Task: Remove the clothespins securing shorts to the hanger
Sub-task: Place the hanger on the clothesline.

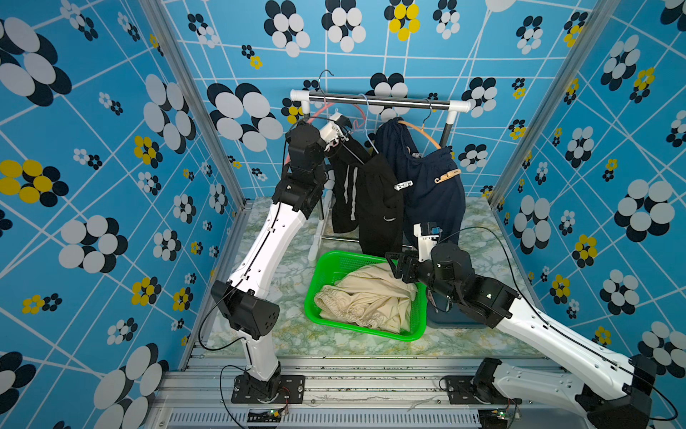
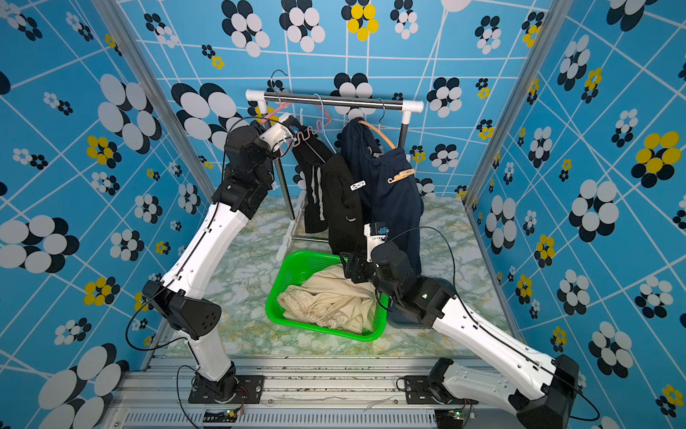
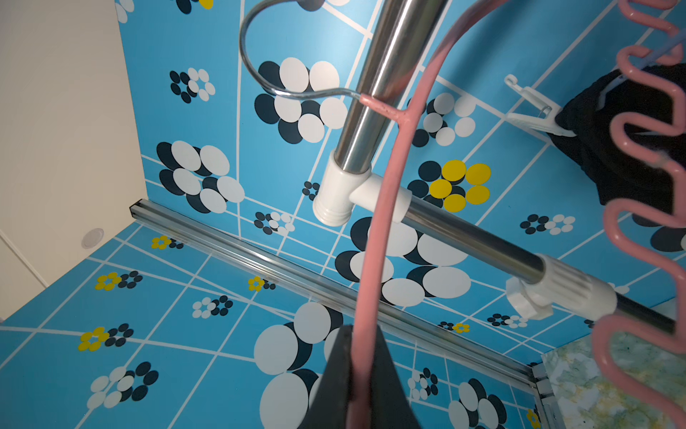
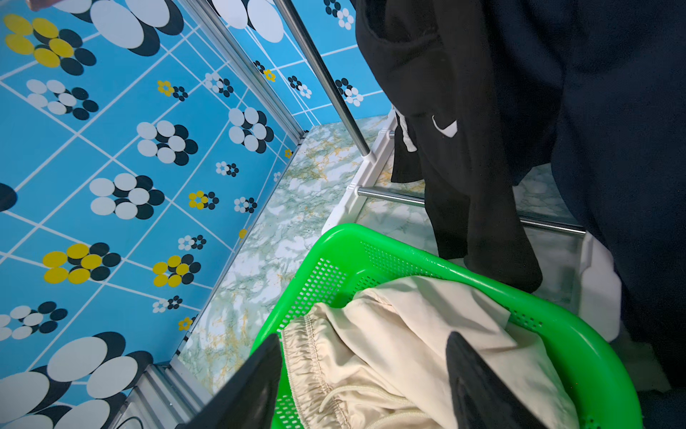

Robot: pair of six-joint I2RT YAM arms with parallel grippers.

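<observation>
The left pincer (image 3: 361, 375) is pinching the pink hanger (image 3: 376, 237). The right pincer (image 4: 363, 336) is spread wide above the beige shorts (image 4: 427, 315) in the green basket (image 4: 356, 232). A white clothespin (image 1: 403, 184) clips the black shorts (image 1: 378, 208); a tan clothespin (image 1: 448, 175) clips the navy shorts (image 1: 434, 200).
</observation>
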